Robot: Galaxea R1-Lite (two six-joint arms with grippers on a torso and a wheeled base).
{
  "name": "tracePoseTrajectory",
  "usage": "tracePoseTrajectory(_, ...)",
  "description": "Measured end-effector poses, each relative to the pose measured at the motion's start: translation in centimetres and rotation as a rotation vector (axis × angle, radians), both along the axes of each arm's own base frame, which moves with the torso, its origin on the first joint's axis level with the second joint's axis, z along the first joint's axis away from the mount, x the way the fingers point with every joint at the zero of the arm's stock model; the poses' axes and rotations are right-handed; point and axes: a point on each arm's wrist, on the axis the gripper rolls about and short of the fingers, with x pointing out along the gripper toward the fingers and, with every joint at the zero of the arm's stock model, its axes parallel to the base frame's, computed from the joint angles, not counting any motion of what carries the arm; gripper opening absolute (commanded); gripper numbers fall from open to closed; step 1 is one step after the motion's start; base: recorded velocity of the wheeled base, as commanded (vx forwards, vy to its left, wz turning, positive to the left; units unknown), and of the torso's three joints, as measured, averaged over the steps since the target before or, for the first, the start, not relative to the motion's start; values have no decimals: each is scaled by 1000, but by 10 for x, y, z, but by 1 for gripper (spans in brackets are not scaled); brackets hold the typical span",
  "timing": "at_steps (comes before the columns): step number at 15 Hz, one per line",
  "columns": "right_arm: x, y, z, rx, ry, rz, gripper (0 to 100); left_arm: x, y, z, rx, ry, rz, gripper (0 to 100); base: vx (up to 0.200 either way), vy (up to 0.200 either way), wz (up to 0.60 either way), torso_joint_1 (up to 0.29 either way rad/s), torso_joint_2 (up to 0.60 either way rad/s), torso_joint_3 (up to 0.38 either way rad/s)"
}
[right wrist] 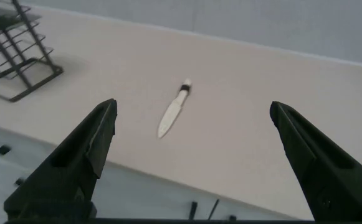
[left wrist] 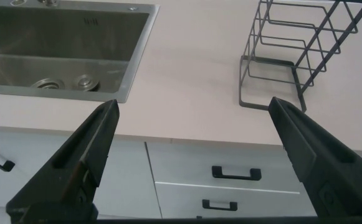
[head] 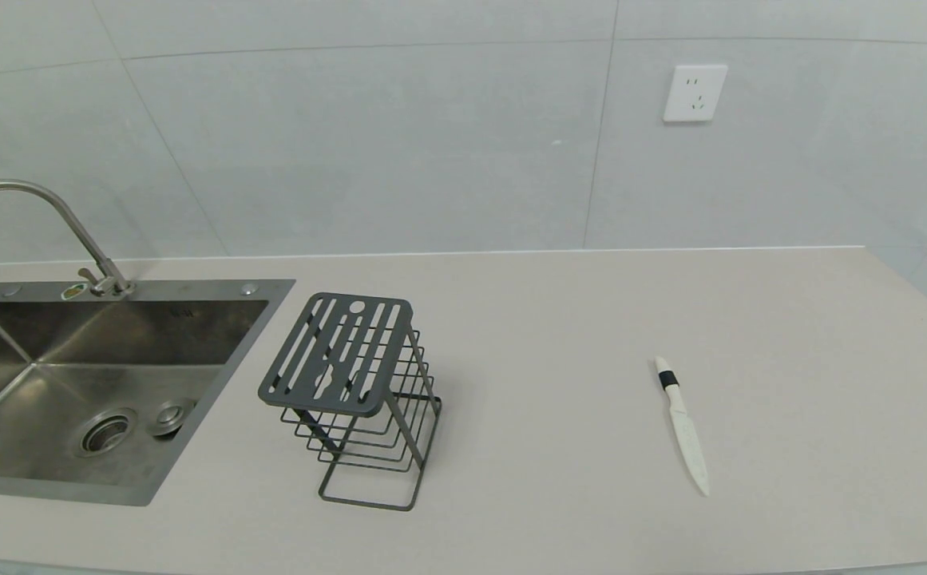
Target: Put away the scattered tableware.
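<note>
Nothing grasped yet: left gripper (left wrist: 192,104) and right gripper (right wrist: 193,106) hang off the desk's front edge, fingers apart. Next, I'd say, the right must reach the knife (head: 682,423), bound for the rack (head: 343,359).

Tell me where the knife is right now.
In the head view, the knife lies flat on the counter on the robot's right side, well apart from the wire rack standing beside the sink.
</note>
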Motion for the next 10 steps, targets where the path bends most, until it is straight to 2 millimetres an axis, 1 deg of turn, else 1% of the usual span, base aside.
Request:
tracePoseTrajectory(2, 16, 1, 5, 2, 97, 25, 100, 0, 0, 0, -2, 0, 0, 100, 0, 0, 0, 0, 0, 0)
tracePoseTrajectory(5, 39, 2, 13, 0, 198, 48, 100, 0, 0, 0, -5, 0, 0, 100, 0, 0, 0, 0, 0, 0)
tracePoseTrajectory(8, 72, 8, 22, -22, 263, 103, 100, 0, 0, 0, -5, -1, 0, 100, 0, 0, 0, 0, 0, 0)
tracePoseTrajectory(10, 94, 16, 21, -65, 310, 121, 100, 0, 0, 0, -6, -1, 0, 100, 0, 0, 0, 0, 0, 0)
